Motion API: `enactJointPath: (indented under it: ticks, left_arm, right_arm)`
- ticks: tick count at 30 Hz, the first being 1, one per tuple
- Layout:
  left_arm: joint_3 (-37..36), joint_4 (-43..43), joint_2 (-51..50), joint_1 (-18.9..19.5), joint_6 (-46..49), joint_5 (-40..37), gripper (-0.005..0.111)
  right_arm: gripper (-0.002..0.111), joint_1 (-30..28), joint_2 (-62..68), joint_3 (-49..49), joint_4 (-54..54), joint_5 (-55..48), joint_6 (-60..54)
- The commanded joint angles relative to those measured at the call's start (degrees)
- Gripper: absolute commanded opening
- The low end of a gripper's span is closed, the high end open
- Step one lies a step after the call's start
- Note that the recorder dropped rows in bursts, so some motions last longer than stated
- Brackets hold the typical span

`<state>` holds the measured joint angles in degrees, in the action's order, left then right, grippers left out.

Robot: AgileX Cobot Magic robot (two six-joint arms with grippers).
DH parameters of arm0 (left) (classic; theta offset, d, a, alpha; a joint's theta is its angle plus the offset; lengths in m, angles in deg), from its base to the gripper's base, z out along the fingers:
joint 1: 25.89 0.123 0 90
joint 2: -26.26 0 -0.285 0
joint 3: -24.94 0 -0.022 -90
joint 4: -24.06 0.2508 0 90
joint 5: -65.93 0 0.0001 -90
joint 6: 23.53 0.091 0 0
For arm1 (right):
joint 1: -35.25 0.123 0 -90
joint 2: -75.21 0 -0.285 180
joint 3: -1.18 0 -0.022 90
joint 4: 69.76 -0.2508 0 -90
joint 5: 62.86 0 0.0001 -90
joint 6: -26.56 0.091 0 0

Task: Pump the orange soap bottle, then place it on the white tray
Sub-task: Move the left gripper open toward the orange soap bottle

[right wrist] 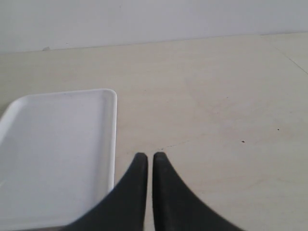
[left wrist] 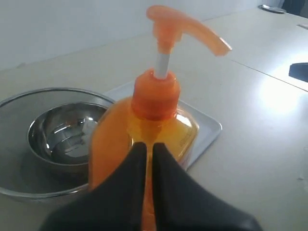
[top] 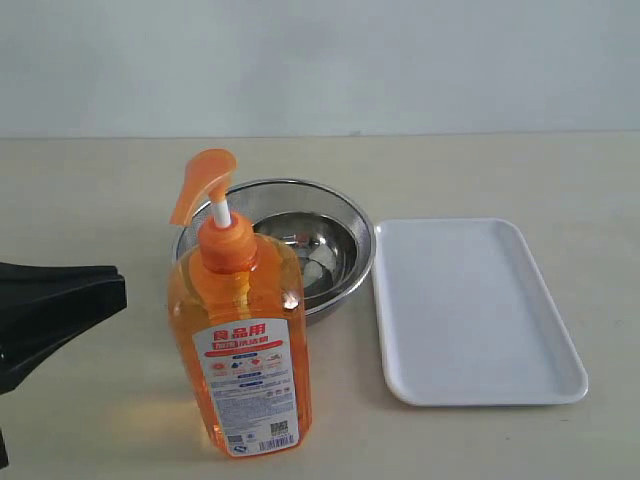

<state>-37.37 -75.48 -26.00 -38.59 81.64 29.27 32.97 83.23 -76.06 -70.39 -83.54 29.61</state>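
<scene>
Orange soap bottle (top: 245, 340) upright on tabletop (top: 90, 190), 9 o'clock of white tray (top: 470, 310), off it. Left claw (left wrist: 149, 147) closed, empty, 9 o'clock of bottle, apart. Right claw (right wrist: 147, 156) closed, empty, beside tray.

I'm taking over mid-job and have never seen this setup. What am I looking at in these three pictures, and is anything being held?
It is a two-armed robot; each arm ends in a black two-fingered end effector. The wide picture comes from a camera off the arms; the other two look out from each wrist. On the table stand the orange soap bottle, a steel mesh bowl behind it, and the white tray, empty, beside them. The left end effector is shut, holding nothing, aimed at the bottle. The right end effector is shut too, near the tray. Nothing is held.
</scene>
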Motion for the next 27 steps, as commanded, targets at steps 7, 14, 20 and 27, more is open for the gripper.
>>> enactJointPath:
  ticks: [7, 14, 20, 27]
  left_arm:
    - [5.86, 18.12, 0.12, -0.48, -23.96, -0.65, 0.005]
    - [11.62, 63.87, 0.25, -0.62, -79.7, 9.08, 0.005]
    - [8.44, 96.45, 3.97, -2.46, -112.12, 24.66, 0.005]
    - [-11.21, 106.14, 7.67, -6.66, -113.37, 59.62, 0.005]
  right_arm:
    - [0.001, 0.2, -0.24, 0.03, 0.06, 0.44, -0.14]
    - [0.001, 0.2, -0.24, 0.03, 0.06, 0.44, -0.14]
    - [0.001, 0.2, -0.24, 0.03, -0.06, 0.44, -0.16]
    - [0.001, 0.2, -0.24, 0.03, -0.06, 0.44, -0.16]
